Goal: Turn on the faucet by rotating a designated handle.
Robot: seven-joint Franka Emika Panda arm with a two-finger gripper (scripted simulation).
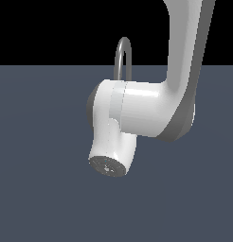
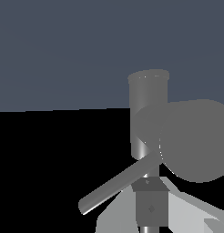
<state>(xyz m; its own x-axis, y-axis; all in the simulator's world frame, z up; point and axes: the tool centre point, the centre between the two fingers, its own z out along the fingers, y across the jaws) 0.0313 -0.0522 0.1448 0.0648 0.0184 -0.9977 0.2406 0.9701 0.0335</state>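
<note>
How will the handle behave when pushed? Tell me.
The handle looks like a stiff metal rod and probably won't bend. Joined to the faucet at one end, it should swing rather than slide. Its smooth round surface may be slippery.

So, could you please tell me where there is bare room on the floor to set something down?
The grey floor is bare across the exterior view's left and along the near edge below the white arm. It is crowded around the middle, where the arm hides the faucet except its spout loop. The handle shows only in the wrist view.
</note>
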